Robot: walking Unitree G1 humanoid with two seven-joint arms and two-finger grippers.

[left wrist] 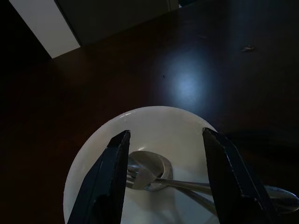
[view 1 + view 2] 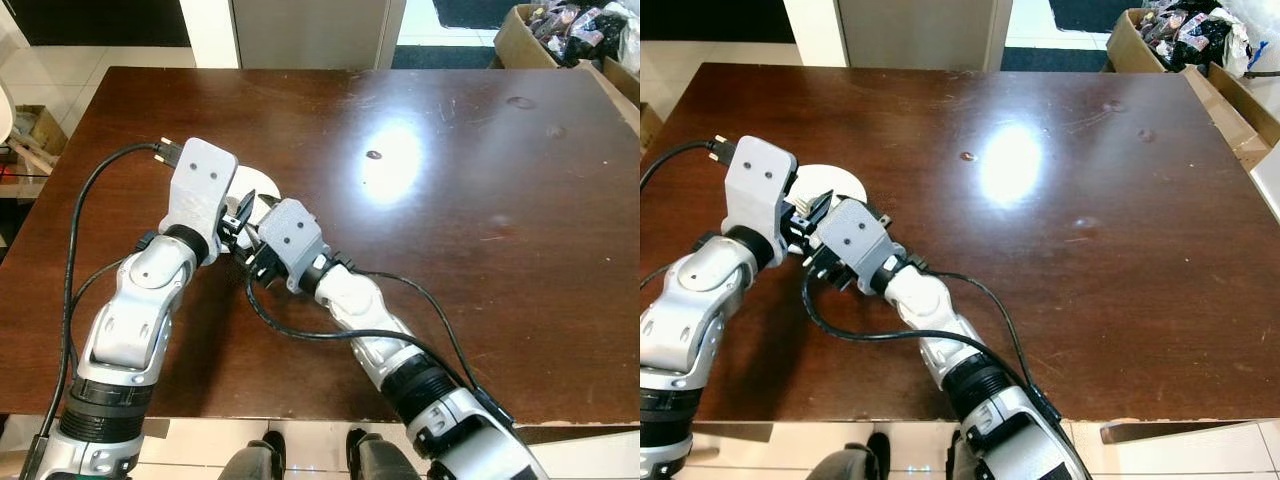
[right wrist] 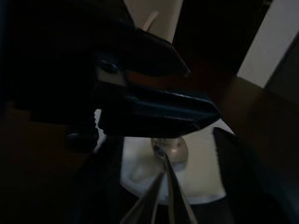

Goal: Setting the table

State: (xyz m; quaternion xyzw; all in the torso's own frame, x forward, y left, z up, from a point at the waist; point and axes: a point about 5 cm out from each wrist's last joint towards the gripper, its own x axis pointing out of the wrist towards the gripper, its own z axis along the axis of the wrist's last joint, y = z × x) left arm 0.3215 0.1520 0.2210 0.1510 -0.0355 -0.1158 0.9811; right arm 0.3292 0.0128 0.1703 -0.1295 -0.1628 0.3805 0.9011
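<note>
A white plate (image 1: 154, 126) lies on the dark wooden table (image 2: 450, 230), toward its left side. A spoon (image 1: 152, 167) and a fork (image 1: 132, 176) rest on the plate, their handles running off toward the right arm. My left gripper (image 1: 165, 134) hovers just over the plate, open, with one finger on each side of the cutlery heads. My right gripper (image 3: 163, 156) reaches in from the near side of the plate. Its fingers look spread apart, with the cutlery handles (image 3: 166, 196) between them. In the eye views both wrist housings hide most of the plate (image 2: 258, 184).
Black cables (image 2: 80, 230) loop off both arms above the table's near left part. A cardboard box (image 2: 560, 30) full of clutter stands on the floor past the far right corner. Another box (image 2: 35, 130) sits left of the table. The right half of the tabletop is bare.
</note>
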